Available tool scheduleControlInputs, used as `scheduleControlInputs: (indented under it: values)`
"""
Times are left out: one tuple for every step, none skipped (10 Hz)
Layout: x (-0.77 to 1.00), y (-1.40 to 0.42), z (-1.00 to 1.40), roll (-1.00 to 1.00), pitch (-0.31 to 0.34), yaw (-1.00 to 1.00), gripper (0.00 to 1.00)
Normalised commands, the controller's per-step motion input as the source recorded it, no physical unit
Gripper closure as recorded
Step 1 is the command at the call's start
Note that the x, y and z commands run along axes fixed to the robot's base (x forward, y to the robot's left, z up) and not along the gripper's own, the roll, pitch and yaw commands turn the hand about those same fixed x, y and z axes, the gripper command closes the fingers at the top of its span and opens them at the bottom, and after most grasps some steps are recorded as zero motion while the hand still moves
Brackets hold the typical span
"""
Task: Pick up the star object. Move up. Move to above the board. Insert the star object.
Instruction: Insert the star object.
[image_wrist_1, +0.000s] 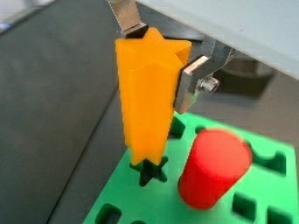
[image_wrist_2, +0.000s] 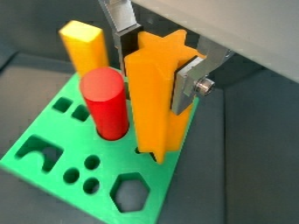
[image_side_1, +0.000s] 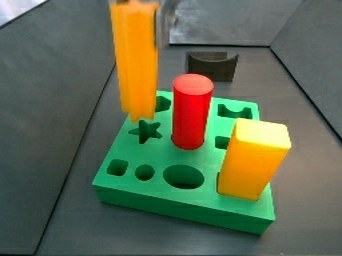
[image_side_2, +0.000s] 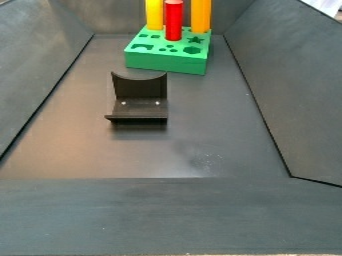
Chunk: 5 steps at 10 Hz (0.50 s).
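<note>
1. Your claw grips the one star object between its silver fingers.
2. The star object hangs upright just over the star hole of the single green board.
3. Beside it stand one red cylinder and one yellow block.

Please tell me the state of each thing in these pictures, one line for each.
Gripper: shut on the star, above the board.
Star: upright, held over the star hole, not yet seated.
Board: flat on the floor.
Red cylinder: upright in the board.
Yellow block: upright in the board.
Fixture: standing apart.
</note>
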Motion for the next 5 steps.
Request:
scheduleControlInputs:
  values:
    - [0.11,0.0,0.0,0.0,0.006,-0.12,1.0]
    - [0.0,-0.02,-0.04,0.0,0.0,0.0,1.0]
    - [0.0,-0.01,0.0,-0.01,0.0,0.0,1.0]
    - [0.07,-0.16,-0.13,-0.04,-0.051,-0.01,1.0]
    - [0.05,-0.23,-0.29,-0.12,-0.084,-0.49,1.0]
